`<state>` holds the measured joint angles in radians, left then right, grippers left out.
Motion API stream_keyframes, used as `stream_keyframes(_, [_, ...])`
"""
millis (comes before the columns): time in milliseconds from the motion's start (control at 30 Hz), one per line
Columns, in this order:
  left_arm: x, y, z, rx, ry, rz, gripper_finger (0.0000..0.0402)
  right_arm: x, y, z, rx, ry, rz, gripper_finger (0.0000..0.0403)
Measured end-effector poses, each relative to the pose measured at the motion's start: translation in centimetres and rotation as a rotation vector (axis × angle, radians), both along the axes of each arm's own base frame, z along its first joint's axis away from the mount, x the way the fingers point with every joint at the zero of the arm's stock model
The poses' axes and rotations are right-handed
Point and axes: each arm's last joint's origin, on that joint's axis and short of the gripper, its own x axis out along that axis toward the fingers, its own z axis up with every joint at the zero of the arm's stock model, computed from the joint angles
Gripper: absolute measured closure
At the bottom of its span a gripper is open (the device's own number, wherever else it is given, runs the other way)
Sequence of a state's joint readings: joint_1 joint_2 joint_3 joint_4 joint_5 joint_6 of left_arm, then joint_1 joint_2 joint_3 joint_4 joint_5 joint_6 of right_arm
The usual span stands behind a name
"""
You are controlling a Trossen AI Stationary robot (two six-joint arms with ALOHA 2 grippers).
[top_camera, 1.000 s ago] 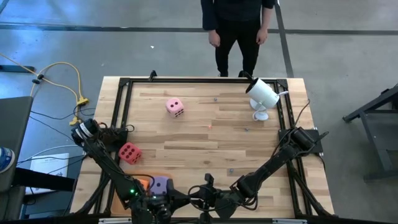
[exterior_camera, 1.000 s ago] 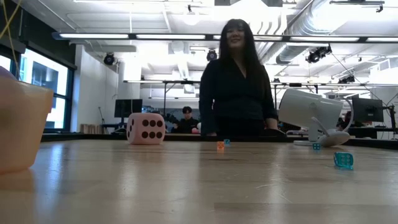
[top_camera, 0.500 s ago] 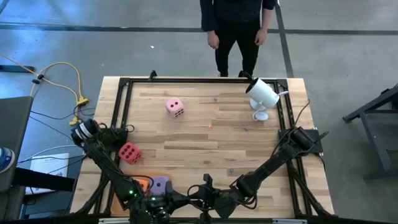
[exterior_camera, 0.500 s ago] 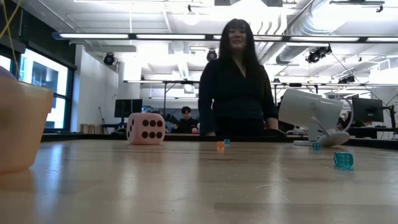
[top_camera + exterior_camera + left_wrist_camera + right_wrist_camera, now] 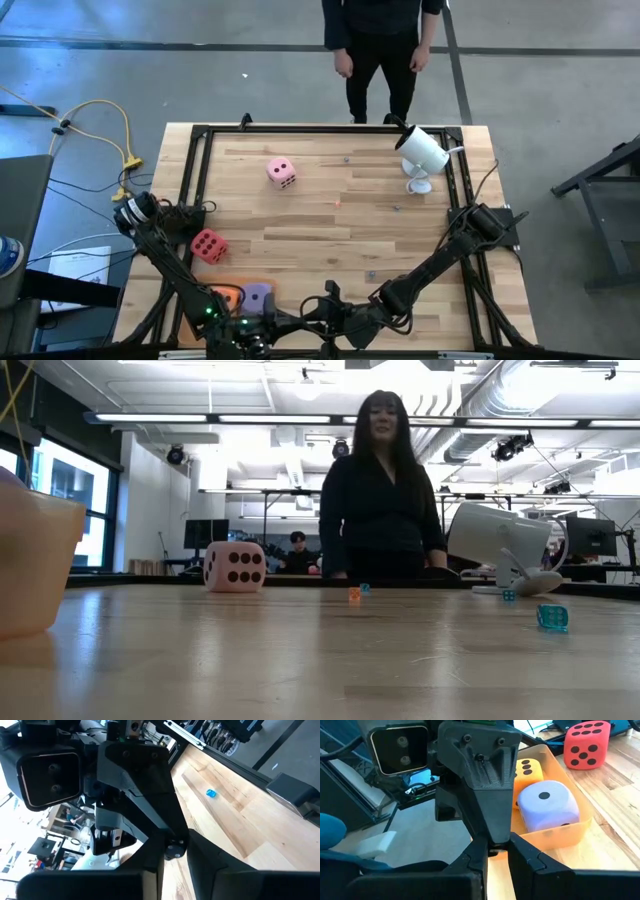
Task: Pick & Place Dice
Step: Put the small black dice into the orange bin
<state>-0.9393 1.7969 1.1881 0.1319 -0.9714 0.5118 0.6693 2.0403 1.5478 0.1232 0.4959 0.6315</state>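
Surface: wooden table [image 5: 330, 215] inside a dark frame; a person [image 5: 380, 50] stands beyond the far edge; workshop lighting behind in the low view.
Left arm: left gripper [image 5: 262, 338] low at the near edge, just beside the tray; its jaws are nearly pressed together; nothing seen held.
Tray: orange tray [image 5: 560, 832] at the near left; orange die [image 5: 526, 770] and purple die [image 5: 547, 805] lie inside it, touching.
Magenta die: magenta die [image 5: 208, 245] on the table, near the tray on its far side.
Pink die: light pink die [image 5: 281, 172] well apart, toward the far left-centre.
Right arm: right gripper [image 5: 322, 312] at the near edge, meeting the left one; fingers [image 5: 522, 857] nearly pressed together, holding nothing.
Lamp: white lamp [image 5: 420, 155] tipped at the far right.
Handling: dice look soft, light, squashy; judged best pinched across two opposite flat faces, gently.
Hidden: both grippers cut off in the high view; the tray largely masked by the left arm there.
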Motion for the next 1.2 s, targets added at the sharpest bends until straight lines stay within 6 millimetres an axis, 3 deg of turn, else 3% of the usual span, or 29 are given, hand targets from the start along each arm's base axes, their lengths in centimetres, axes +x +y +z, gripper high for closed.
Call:
stream_keyframes(367, [-0.2,0.0,-0.6,0.021,0.018,0.002,0.0356,-0.2,0.3,1.1,0.033,-0.035,0.018,0.0299])
stream_keyframes(567, [-0.9,-0.4,-0.3,0.021,-0.018,0.044,0.0356,-0.2,0.2,0.6,0.006,-0.016,0.008,0.0277])
stream_keyframes(667, [-2.3,-1.2,0.0,0.034,-0.056,0.074,0.0356,-0.3,0.3,0.5,0.000,-0.009,0.010,0.0272])
stream_keyframes(900, [-7.7,-3.1,2.4,-0.152,-0.087,-0.021,0.0357,-0.3,0.3,0.4,0.000,-0.005,0.011,0.0276])
stream_keyframes(1033, [-10.7,-2.0,5.9,-0.509,-0.019,-0.108,0.0357,-0.4,0.4,0.3,-0.004,0.000,0.014,0.0276])
stream_keyframes(1133, [-11.8,-0.1,8.3,-0.894,0.275,-0.243,0.0356,-0.4,0.4,0.3,-0.006,0.003,0.015,0.0277])
stream_keyframes(1200, [-12.1,1.4,9.5,-1.086,0.421,-0.225,0.0350,-0.4,0.4,0.3,-0.006,0.003,0.015,0.0277])
